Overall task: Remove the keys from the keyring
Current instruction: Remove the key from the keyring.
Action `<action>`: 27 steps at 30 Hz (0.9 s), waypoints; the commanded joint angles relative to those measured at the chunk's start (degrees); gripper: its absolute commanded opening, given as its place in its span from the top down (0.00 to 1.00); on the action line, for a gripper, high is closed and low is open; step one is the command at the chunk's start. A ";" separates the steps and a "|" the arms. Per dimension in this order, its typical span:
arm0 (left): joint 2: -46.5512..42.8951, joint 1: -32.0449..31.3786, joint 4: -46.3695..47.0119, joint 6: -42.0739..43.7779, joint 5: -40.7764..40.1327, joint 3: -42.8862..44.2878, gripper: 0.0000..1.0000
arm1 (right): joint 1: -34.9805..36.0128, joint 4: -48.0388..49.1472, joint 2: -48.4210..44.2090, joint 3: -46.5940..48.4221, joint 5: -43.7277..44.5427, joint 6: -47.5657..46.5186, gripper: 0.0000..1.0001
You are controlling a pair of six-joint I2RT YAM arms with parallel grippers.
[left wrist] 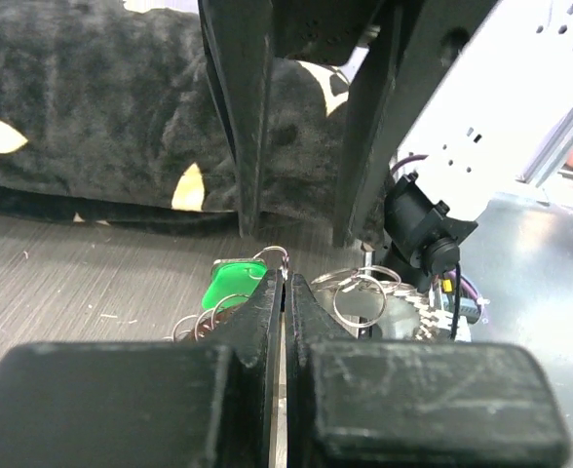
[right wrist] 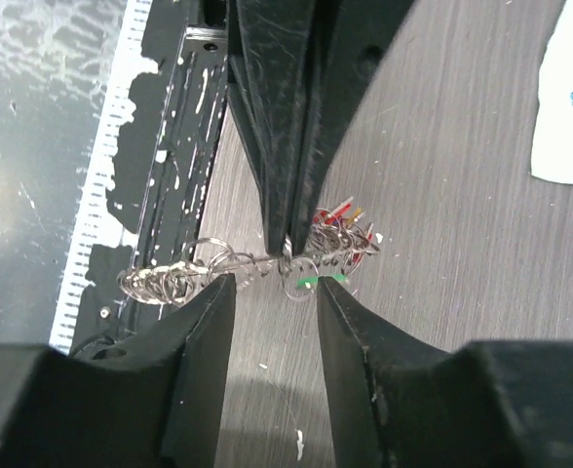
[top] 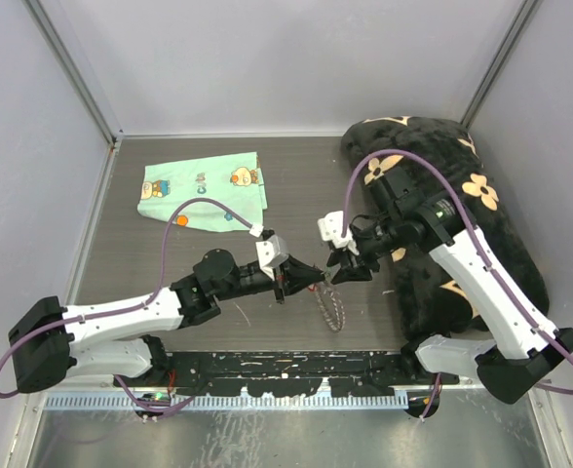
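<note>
The left tool [right wrist: 287, 239] was clenched on the keyring [right wrist: 174, 278], whose thin wire ran just ahead of the right tool [right wrist: 272, 292], its jaws parted and empty. The keys [right wrist: 343, 234], bunched beside the left tool's tips, looked light and slippery, probably best pinched by their heads.

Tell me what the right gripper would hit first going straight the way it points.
Likely the keyring, strung across just beyond its open tips, with the shut left gripper pinching it there; depth unclear.

The left gripper [top: 306, 277] is pinching the thin silver wire keyring [top: 333, 310], which is trailing toward the near edge of the grey table [top: 296, 185]; the right gripper [top: 350, 263] is hovering just beside it, by the black plush cushion [top: 418, 141].
</note>
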 commanded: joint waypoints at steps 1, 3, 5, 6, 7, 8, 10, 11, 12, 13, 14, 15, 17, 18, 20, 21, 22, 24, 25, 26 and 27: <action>-3.66 0.03 13.82 -3.46 -1.29 -1.99 1.00 | -5.75 1.26 -2.81 0.40 -12.22 -1.39 0.51; -4.15 0.09 16.68 -4.63 -1.21 -3.22 1.00 | -7.91 1.91 -3.53 0.03 -15.88 -1.51 0.45; -4.58 0.01 19.49 -5.89 -1.22 -4.39 1.00 | -9.42 3.14 -4.72 -1.05 -19.12 -1.45 0.41; -4.64 0.10 21.23 -6.78 -1.26 -5.03 1.00 | -9.74 4.09 -5.35 -1.94 -20.70 -1.43 0.39; -4.50 0.10 22.89 -7.60 -1.14 -5.59 1.00 | -9.84 5.23 -6.12 -3.15 -21.83 -1.60 0.39; -4.38 0.04 24.49 -8.39 -0.98 -6.17 1.00 | -9.89 6.62 -6.93 -4.37 -22.78 -1.68 0.38; -4.01 0.07 26.92 -9.88 -0.46 -6.84 1.00 | -9.93 9.33 -8.72 -6.90 -24.03 -2.40 0.37; -3.87 0.08 27.68 -10.57 -0.28 -7.06 1.00 | -9.94 10.52 -9.54 -7.84 -24.51 -3.08 0.37; -3.75 0.08 28.65 -11.24 -0.02 -7.20 1.00 | -9.93 11.50 -10.23 -8.62 -25.01 -3.81 0.36; -3.66 0.02 29.17 -11.80 0.09 -7.25 1.00 | -9.92 11.88 -10.40 -9.00 -25.57 -4.71 0.37; -3.59 0.13 29.53 -12.40 0.13 -7.28 1.00 | -9.92 11.70 -10.19 -8.83 -26.38 -5.84 0.37; -3.59 0.09 29.94 -12.88 0.08 -7.26 1.00 | -9.94 11.46 -9.89 -8.45 -26.85 -6.38 0.39; -3.62 0.08 30.62 -13.84 0.21 -7.21 1.00 | -9.92 10.52 -9.32 -8.01 -27.72 -9.37 0.44; -3.59 0.14 30.77 -14.31 0.22 -7.22 1.00 | -9.94 10.32 -9.16 -7.89 -27.69 -10.20 0.46; -3.69 0.07 30.65 -14.97 0.28 -7.15 1.00 | -9.93 10.35 -9.01 -7.58 -27.76 -10.70 0.50; -3.77 0.08 30.53 -15.43 0.35 -7.07 1.00 | -9.90 10.27 -8.93 -7.39 -27.81 -10.83 0.53; -3.75 0.08 30.45 -15.91 0.47 -7.03 1.00 | -9.94 10.01 -9.04 -7.36 -27.91 -11.31 0.55; -3.81 0.07 30.23 -16.72 0.59 -6.76 1.00 | -9.87 8.95 -9.15 -7.17 -28.38 -12.94 0.58; -3.70 0.08 30.05 -16.99 0.71 -6.61 1.00 | -9.93 8.27 -9.18 -7.00 -28.58 -13.70 0.59; -3.59 0.08 29.73 -17.26 0.70 -6.40 1.00 | -9.94 7.79 -9.16 -6.86 -28.93 -14.27 0.60; -3.56 0.08 29.59 -17.52 0.73 -6.16 1.00 | -9.93 7.46 -9.08 -6.76 -29.21 -14.88 0.61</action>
